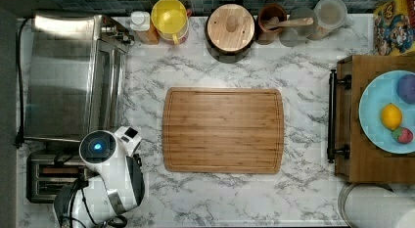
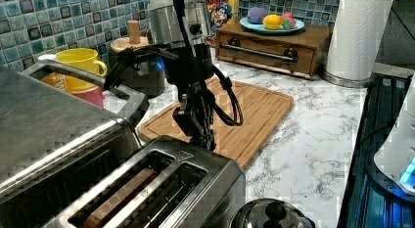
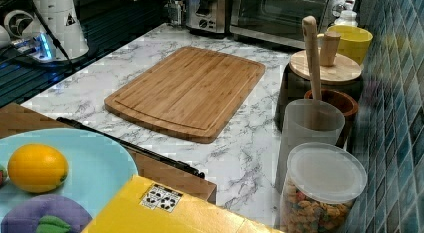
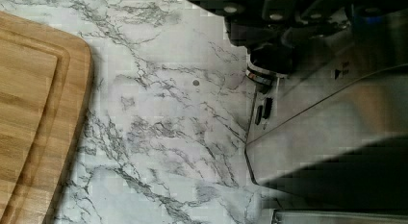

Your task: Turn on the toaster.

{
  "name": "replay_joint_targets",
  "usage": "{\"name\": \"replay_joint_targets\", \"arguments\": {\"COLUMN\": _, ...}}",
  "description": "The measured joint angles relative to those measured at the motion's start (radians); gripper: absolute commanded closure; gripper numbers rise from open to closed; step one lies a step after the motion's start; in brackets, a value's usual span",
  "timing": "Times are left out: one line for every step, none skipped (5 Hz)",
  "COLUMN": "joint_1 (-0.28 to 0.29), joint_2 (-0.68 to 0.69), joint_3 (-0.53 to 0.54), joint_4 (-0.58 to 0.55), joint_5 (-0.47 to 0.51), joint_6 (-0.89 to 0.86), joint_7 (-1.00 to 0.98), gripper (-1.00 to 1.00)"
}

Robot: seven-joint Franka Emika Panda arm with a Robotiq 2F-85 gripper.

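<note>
Arm [image 1: 105, 184] comes in from the top view's lower left corner, white links, blue status light lit on the joint cap [image 1: 98, 147]. In the left view the wrist [image 2: 183, 66] points roughly straight down, black cabling [image 2: 230, 101] looped off its right side, small blue glow on the wrist body. Gripper [image 2: 198, 127] hangs low beneath it, its tip at the far end of the toaster [image 2: 161, 189], on the side toward the cutting board [image 2: 244, 115]. Finger state not resolvable from any view. In the wrist view the dark gripper hardware [image 4: 274, 22] sits right over the toaster's black knob [image 4: 269, 60].
</note>
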Motion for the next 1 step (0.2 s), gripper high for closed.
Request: {"name": "replay_joint_targets", "arguments": {"joint_1": 0.000, "joint_2": 0.000, "joint_3": 0.001, "joint_4": 0.000, "joint_5": -0.002, "joint_6": 0.000, "joint_7": 0.000, "gripper": 1.00}}
